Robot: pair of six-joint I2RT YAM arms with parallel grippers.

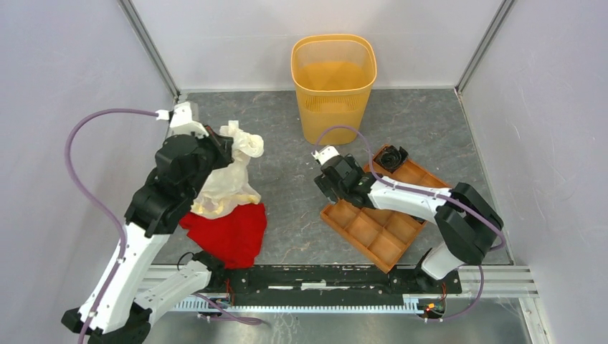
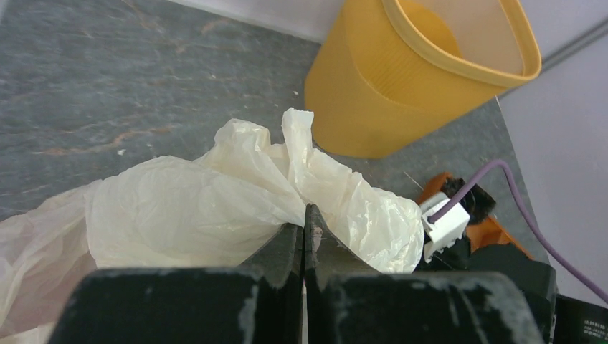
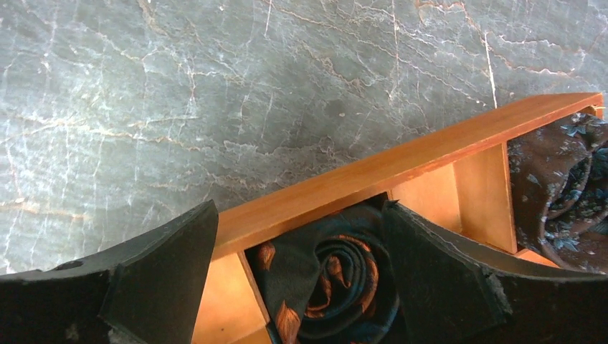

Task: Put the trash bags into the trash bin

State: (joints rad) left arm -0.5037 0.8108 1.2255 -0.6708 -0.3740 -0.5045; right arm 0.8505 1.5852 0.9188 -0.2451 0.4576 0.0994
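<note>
Left end effector (image 2: 304,215) pinching trash bag (image 2: 208,204), cloth roll (image 3: 323,279) in tray (image 3: 401,165)

Bright, even light all over, barely any shadows. Close stuff blurs though: the left claw (image 2: 304,228) looks mushy, while the counter (image 3: 215,107) stays crisp.

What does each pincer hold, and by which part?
The left pincer pinches the trash bag by a bunched fold; the right pincer, open, holds nothing.

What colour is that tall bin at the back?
Orange-yellow, see-through bin; clearest from the top camera.
</note>
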